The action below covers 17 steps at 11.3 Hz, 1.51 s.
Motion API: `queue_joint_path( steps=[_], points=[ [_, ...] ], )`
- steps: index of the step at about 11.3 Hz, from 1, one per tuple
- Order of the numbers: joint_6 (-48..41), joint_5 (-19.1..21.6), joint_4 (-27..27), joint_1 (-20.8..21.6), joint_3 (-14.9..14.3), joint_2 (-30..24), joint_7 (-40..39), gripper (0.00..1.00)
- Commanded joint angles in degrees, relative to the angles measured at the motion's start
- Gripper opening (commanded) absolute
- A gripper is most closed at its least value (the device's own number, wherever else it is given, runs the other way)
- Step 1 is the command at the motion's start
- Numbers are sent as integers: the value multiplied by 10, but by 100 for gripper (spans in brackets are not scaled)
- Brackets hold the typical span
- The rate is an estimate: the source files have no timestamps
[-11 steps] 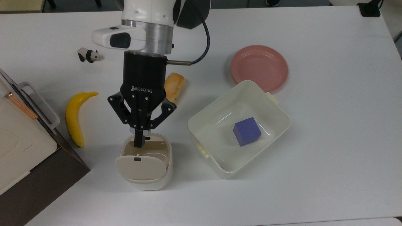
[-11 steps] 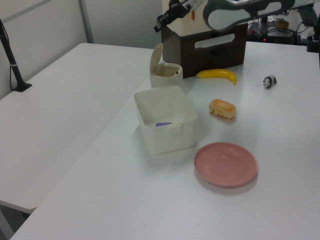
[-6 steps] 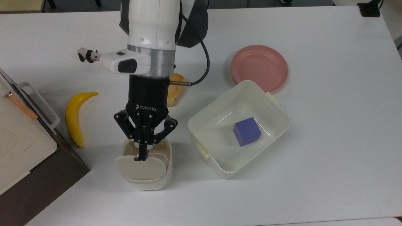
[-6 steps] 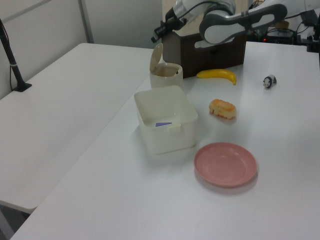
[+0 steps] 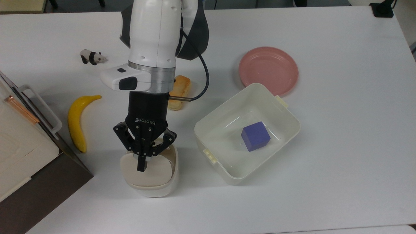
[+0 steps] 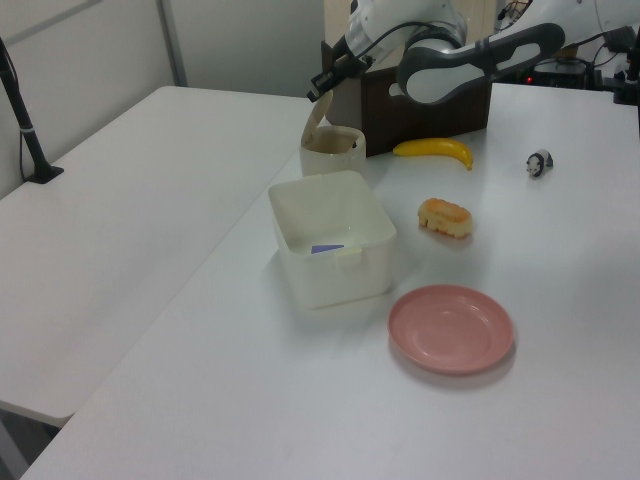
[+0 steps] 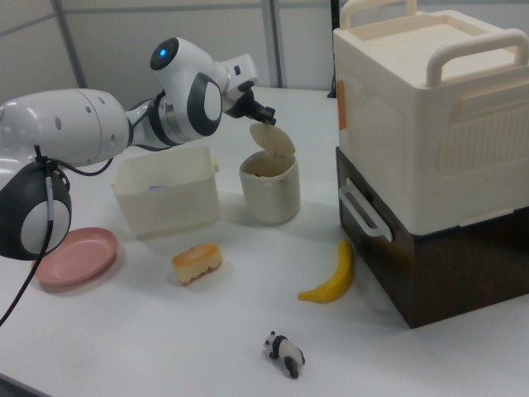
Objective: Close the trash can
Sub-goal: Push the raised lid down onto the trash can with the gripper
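Smooth plastic trash can (image 5: 152, 182)

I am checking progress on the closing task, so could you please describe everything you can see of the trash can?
The trash can is a small cream-white plastic bin, rounded-square, upright on the white table between the banana and the white tub. Its beige hinged lid is raised, tilted over the opening. The gripper meets the lid's upper edge.

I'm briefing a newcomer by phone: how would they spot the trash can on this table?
Find the stacked cream-and-brown box at the table edge. Between it and the open white tub holding a blue cube stands the trash can: smaller, rounded, with a beige lid tilted partly open.
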Motion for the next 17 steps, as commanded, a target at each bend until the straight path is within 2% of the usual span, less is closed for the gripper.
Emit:
queue_joint_path(
  steps=[1, 6, 10, 13, 17],
  points=[
    [5, -14, -2, 6, -8, -5, 16, 0],
    [-113, -13, -8, 9, -1, -27, 14, 0],
    [-174, -10, -9, 11, 3, -31, 13, 0],
    [-233, -9, -10, 10, 17, -35, 0, 0],
    [-244, -10, -31, 10, 23, -37, -3, 0]
  ],
)
